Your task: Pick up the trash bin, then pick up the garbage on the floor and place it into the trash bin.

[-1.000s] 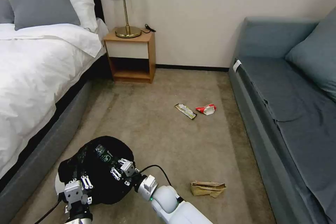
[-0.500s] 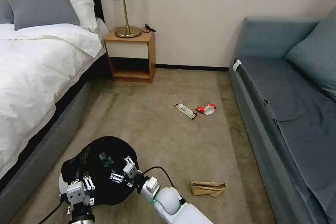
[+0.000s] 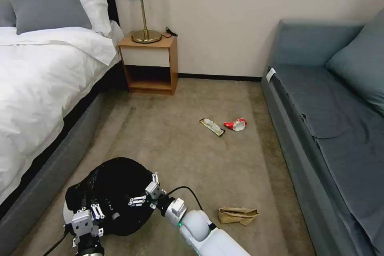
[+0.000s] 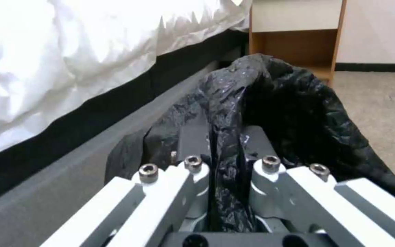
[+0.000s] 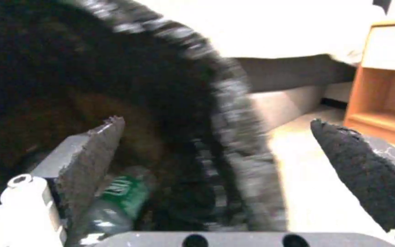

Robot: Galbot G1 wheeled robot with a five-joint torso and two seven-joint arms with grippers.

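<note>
— Where's the bin?

— I see the trash bin (image 3: pixel 110 196) low in front of me on the carpet (image 3: pixel 180 148), close to the bed (image 3: pixel 36 88). My left gripper (image 3: pixel 89 218) is clamped narrow on the bag-covered rim — the black plastic is squeezed between its fingers (image 4: pixel 193 144).

— And the right?

— The right gripper (image 3: pixel 145 194) is spread wide at the bin's mouth, one finger (image 5: pixel 94 151) inside, the other outside over the floor. It holds nothing. The bottle (image 5: pixel 117 200) lies down inside the bin.

— The rest of the garbage?

— Crumpled brown paper (image 3: pixel 237 215) lies near my right arm; the flat wrapper (image 3: pixel 212 127) and the red packet (image 3: pixel 235 125) sit side by side farther off, near the sofa (image 3: pixel 332 120).
</note>
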